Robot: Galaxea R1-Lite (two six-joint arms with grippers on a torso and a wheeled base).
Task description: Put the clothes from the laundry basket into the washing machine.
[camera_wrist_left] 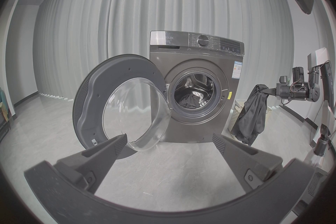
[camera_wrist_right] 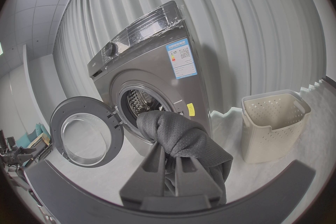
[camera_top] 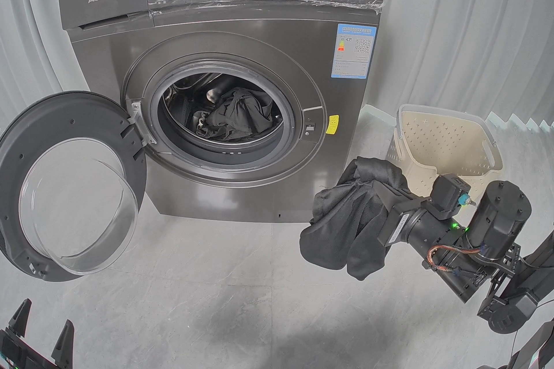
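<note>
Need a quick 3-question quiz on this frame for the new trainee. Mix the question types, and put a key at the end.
1. True or false: the washing machine door is shut.
2. The right gripper is shut on: A) a dark garment; B) a white towel; C) nothing.
3. What lies inside the drum?

Key
1. False: it hangs wide open.
2. A
3. Dark clothes, heaped at the bottom.
</note>
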